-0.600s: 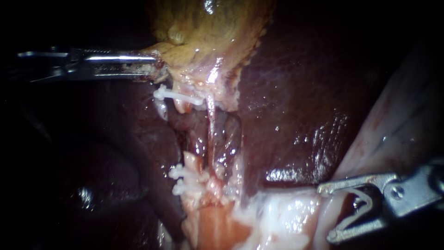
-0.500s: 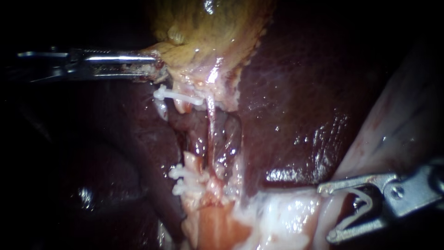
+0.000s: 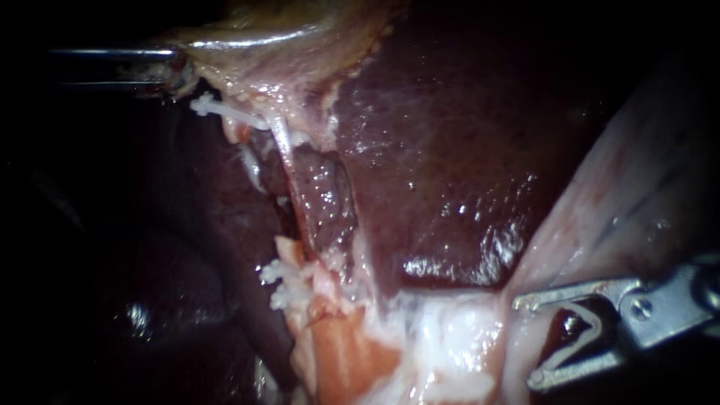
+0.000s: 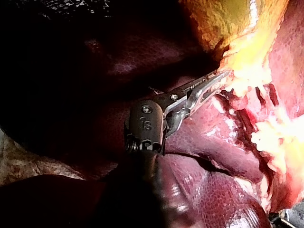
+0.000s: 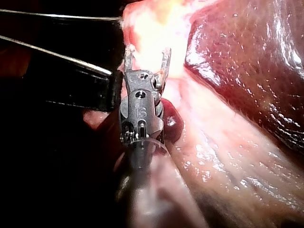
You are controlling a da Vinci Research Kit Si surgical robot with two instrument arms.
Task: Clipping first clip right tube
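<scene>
Right tube: Your target, the right tube (image 3: 291,180), shows in the endoscope view as a thin pale strand. It runs from 11 o'clock down toward 7 o'clock, left of centre. It lies bare against the dark liver (image 3: 435,150), just right of the white placed clips (image 3: 279,281).
Left instrument: Your left instrument (image 3: 171,71) enters at 10 o'clock. Its hand is closed on the edge of the gallbladder (image 3: 262,52) and holds it up near 11 o'clock.
Right instrument: Your right instrument (image 3: 534,342) sits at 4 o'clock, well apart from the tube. Its hand stands wide and carries the loaded clip (image 3: 583,339), seated against both halves.
Handling: Judge the tube light, soft, wet and slippery, and easily torn. It looks taut, so it should not sag, but it may roll away from a glancing approach.
Where to take it: The bare middle stretch is probably best. Set the clip's legs square across it, with both tips clear beyond the far side.
Risk: You could catch liver or the pale tissue beside the tube in the clip.
</scene>
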